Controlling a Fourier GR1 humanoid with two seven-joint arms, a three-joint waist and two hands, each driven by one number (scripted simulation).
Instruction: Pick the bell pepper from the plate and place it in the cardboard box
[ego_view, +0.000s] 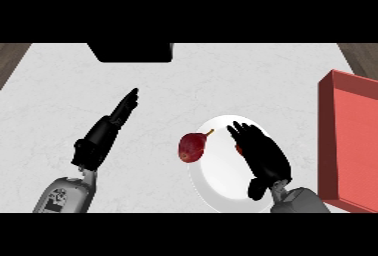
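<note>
Nearest, lower left: black left hand, fingers straight, holding nothing. Centre: dark red pear lay ungrasped at the left rim of the round white plate. Black right hand hovered over the plate, fingers extended, empty. Right: red open box. Picking and placing were not yet done.

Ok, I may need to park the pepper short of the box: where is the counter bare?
Bare counter runs between the dark block at the far edge and the plate, and between the left hand and the pear. The strip between plate and red box is narrow. The plate is crowded: pear on its left rim, right hand over it.
</note>
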